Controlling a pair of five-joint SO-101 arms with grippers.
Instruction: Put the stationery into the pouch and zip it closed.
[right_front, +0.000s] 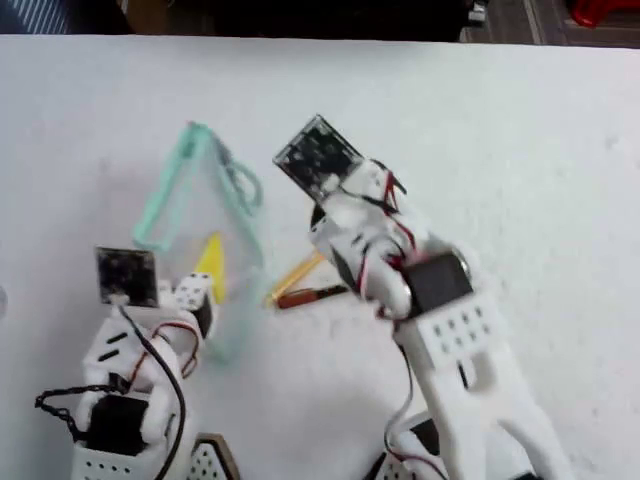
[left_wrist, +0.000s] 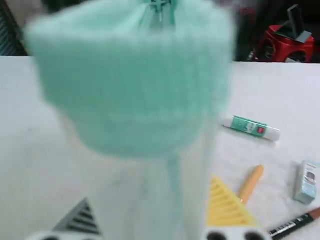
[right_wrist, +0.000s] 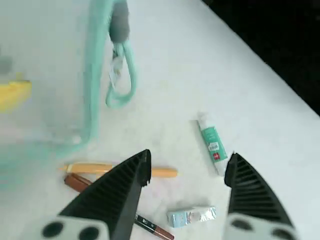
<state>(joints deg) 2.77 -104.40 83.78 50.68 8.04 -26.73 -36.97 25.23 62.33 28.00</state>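
Pouch (right_front: 185, 215), clear with mint trim, sits left of centre in the high view at the left gripper (left_wrist: 150, 192). That gripper's jaws stand apart with the pouch's clear wall between them, and no pinch shows. None of the stationery looks to be inside yet. An orange pen (right_front: 297, 272) and a brown pen (right_front: 312, 295) lie just beside the pouch at mid-frame on the tabletop (right_front: 520, 150). Under the right gripper (right_wrist: 189, 159) lie a glue stick (right_wrist: 212, 145) and a small pale-blue packet (right_wrist: 192, 216). The right jaws are wide open and hold nothing, so the step in hand is likely the first pick. The glue stick looks the easiest target, since it lies clear of the other 3 items. Come straight down with 1 jaw on each long side and close across its width near the middle, so it does not swing. Before carrying it over, check the pouch mouth; whether it is unzipped I cannot tell.
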